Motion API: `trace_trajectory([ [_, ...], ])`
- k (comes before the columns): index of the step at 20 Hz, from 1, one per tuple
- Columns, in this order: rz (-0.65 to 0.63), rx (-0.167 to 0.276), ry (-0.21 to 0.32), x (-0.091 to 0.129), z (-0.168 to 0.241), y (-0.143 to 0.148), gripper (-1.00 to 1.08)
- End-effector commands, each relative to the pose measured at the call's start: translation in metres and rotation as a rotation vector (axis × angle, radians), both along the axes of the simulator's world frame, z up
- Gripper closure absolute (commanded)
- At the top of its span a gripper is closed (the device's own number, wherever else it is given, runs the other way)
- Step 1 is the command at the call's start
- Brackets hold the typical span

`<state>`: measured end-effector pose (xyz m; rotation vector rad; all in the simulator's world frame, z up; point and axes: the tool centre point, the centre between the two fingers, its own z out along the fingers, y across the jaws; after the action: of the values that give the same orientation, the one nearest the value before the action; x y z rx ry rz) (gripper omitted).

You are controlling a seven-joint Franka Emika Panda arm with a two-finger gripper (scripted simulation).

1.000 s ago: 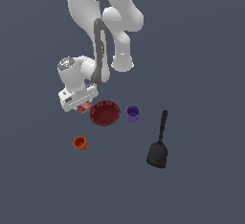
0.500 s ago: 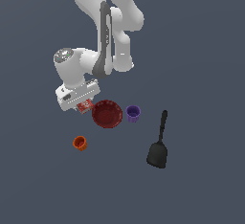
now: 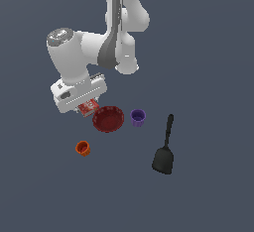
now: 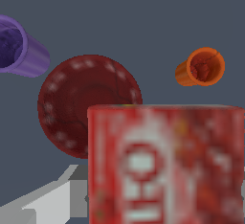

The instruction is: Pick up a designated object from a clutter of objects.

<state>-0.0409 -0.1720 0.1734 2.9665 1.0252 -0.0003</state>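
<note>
We had the gripper [image 3: 85,108] clamped on the red box [image 3: 88,107], lift underway; next we needed straight-up clearance from the bowl [image 3: 108,119].

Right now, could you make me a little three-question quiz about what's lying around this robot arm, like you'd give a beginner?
1. True or false: the black spatula lies between the small orange cup and the dark-red ribbed bowl.
2. Which thing sits nearest the purple cup? A) orange cup B) ribbed bowl C) spatula
3. Fill in: the flat red box with white lettering shows just under the white ______.

Key: 1 false; 2 B; 3 gripper.
</note>
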Motion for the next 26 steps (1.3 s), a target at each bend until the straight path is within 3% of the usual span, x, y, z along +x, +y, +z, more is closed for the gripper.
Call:
trace_trajectory([
  [1, -0.001, 0.000, 0.001, 0.013, 0.023, 0.008, 1.08],
  [15, 0.000, 0.002, 0.001, 0.085, 0.136, 0.050, 1.08],
  [26, 0.001, 0.003, 0.001, 0.114, 0.177, 0.064, 1.08],
])
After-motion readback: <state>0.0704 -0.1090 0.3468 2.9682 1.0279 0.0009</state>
